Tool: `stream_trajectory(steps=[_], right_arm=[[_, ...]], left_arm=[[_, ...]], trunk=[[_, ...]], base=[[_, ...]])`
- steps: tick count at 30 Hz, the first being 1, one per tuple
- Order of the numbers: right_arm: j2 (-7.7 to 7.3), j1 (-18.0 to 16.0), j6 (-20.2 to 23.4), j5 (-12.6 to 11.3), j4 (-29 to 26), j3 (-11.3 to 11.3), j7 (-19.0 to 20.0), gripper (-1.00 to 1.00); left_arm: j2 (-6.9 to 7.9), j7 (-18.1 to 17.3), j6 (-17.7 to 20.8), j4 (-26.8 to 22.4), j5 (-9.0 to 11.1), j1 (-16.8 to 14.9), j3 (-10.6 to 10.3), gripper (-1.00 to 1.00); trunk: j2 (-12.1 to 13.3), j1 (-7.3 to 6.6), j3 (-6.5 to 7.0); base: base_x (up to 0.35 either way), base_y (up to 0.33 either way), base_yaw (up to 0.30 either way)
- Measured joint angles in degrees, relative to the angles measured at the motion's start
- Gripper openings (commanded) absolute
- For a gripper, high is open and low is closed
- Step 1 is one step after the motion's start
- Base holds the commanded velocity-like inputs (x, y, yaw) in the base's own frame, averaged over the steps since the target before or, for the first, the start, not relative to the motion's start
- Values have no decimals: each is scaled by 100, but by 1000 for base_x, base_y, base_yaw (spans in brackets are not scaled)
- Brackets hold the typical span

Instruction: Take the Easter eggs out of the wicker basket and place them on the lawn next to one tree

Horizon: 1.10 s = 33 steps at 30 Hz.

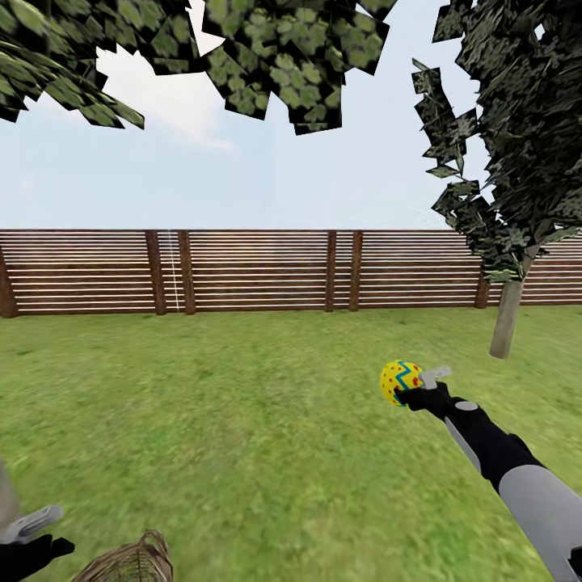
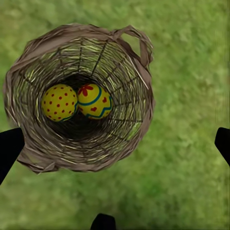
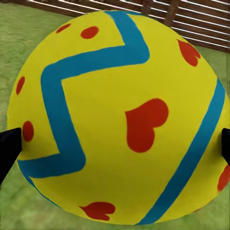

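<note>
Left wrist view: two Easter eggs (image 2: 76, 101) are seen lying side by side, touching, at the bottom of the wicker basket (image 2: 132, 72), which stands on the lawn (image 2: 191, 158).
Left claw (image 1: 28, 537): held well above the basket; its fingertips (image 2: 9, 146) are set wide apart with nothing between them.
Right claw (image 1: 420, 386): clamped on the third egg (image 1: 400, 381) (dark tips (image 3: 8, 143) press both its flanks).
Right arm pose: stretched forward and out at full reach, egg held above the grass.
Step in hand: first egg is judged to be in transit towards the tree (image 1: 509, 319).
Next move: the egg must be carried nearer the trunk, lowered and released beside it.
Far: wooden fence (image 1: 259, 271).
</note>
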Motion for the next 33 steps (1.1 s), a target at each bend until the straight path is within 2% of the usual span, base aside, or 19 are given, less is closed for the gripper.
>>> stream_trajectory(steps=[3, 5, 12, 33], right_arm=[[-28, 0, -109, -2, 12, -175, 10, -100], [-31, 0, -251, 4, 20, -201, 16, -100], [-9, 0, -277, 12, 14, -207, 20, -100], [20, 0, -249, 40, 22, -180, 9, -100]], left_arm=[[-26, 5, -8, 0, -1, 0, -6, 100], [-28, 6, -9, 0, -2, 0, -8, 100], [-111, 14, -18, 0, -1, 0, -9, 100], [-137, 23, -27, 0, -11, -1, -9, 100]], trunk=[[-121, 66, -54], [-201, 110, -90], [-482, 264, -216], [-1325, 725, -593]], base=[[0, 0, 0], [0, 0, 0], [0, 0, 0], [0, 0, 0]])
